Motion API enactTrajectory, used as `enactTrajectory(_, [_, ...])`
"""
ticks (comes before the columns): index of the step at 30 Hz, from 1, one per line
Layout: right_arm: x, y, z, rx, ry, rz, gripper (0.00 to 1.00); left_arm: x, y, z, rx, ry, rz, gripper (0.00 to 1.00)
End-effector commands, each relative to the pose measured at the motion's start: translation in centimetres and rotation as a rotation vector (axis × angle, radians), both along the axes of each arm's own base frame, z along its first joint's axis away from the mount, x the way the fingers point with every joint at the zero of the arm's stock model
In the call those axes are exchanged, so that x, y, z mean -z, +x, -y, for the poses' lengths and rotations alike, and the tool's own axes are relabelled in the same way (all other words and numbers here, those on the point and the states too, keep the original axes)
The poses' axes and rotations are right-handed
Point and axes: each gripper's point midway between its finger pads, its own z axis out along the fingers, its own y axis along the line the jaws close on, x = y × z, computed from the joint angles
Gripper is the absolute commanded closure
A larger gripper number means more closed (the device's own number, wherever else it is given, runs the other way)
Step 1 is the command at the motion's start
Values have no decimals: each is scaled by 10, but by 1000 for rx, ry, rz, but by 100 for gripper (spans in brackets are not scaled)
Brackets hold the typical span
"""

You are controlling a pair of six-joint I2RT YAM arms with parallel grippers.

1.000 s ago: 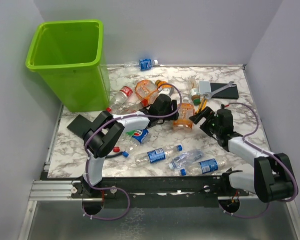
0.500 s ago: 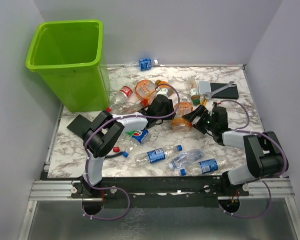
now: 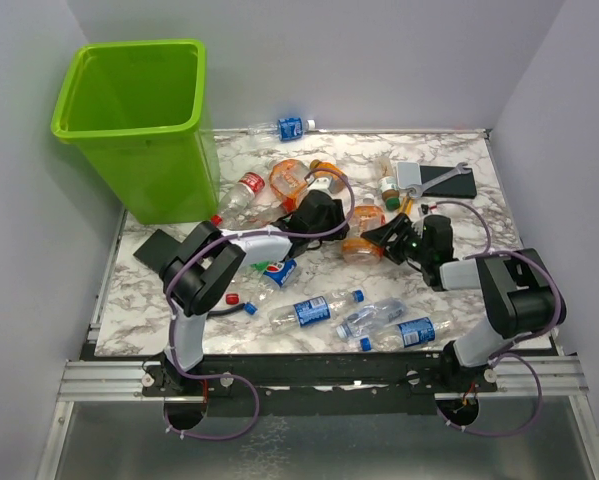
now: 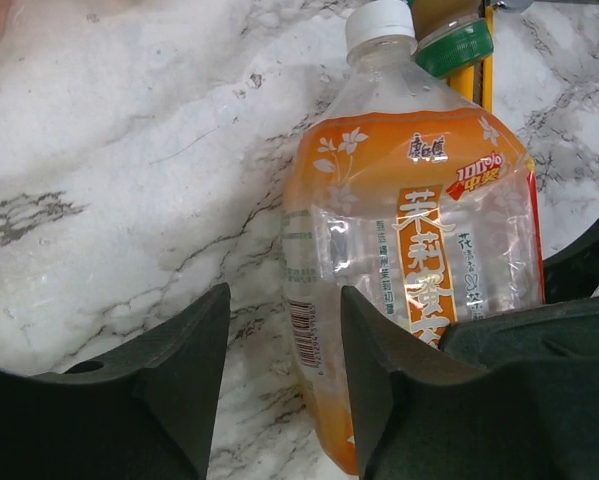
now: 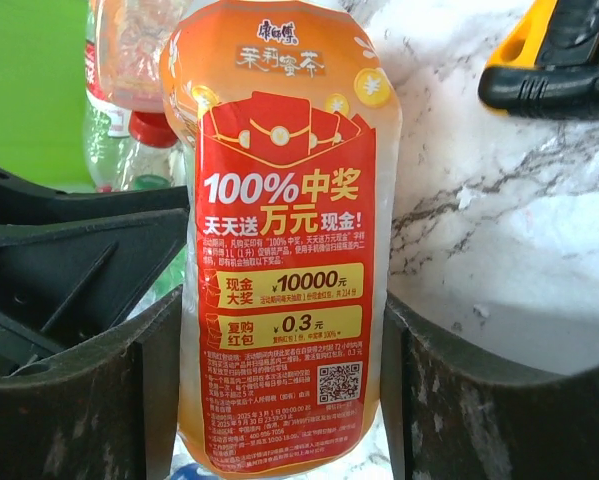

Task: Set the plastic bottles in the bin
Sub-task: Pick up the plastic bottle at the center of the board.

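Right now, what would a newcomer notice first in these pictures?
The lime-green bin by the far left corner of the table, towering over everything. In the middle, one orange bottle draws both grippers: the right gripper is shut on its sides, while the left gripper, open, sits just beside it. Other bottles lie scattered around them.
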Motion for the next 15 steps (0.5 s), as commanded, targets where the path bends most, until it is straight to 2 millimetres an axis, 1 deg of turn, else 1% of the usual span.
enactTrajectory(1, [-38,-9,-7,-68,21,121,53,-18,-13,-19,-24,22,-19,41])
enactTrajectory(2, [-49,-11,-6,-69,0,154,53,-40,-12,-19,-29,0,14,33])
enactTrajectory(4, [-75,-18,-3,-79,-58,226,54,-84,-10,-22,-38,-37,83,22])
enactTrajectory(5, [-92,-22,-1,-89,-88,282,54,-107,-11,-25,-36,-50,121,18])
enactTrajectory(6, [-116,-29,1,-96,-112,355,55,-128,-11,-29,-37,-57,157,15])
enactTrajectory(7, [-133,-35,2,-105,-140,412,56,-149,-13,-35,-38,-69,198,12])
enactTrajectory(9, [-170,-52,3,-121,-220,535,60,-193,-18,-50,-51,-106,286,5])
enactTrajectory(10, [-188,-61,2,-129,-265,611,60,-211,-20,-58,-64,-130,327,2])
enactTrajectory(11, [-205,-71,0,-132,-304,684,61,-231,-23,-67,-72,-163,371,1])
enactTrajectory(13, [-231,-92,-10,-184,-342,818,61,-267,-32,-80,-61,-243,458,1])
enactTrajectory(14, [-242,-101,-14,-211,-349,870,62,-287,-39,-84,-35,-300,509,1])
enactTrajectory(15, [-248,-108,-19,-242,-357,914,63,-304,-45,-87,-7,-347,543,1])
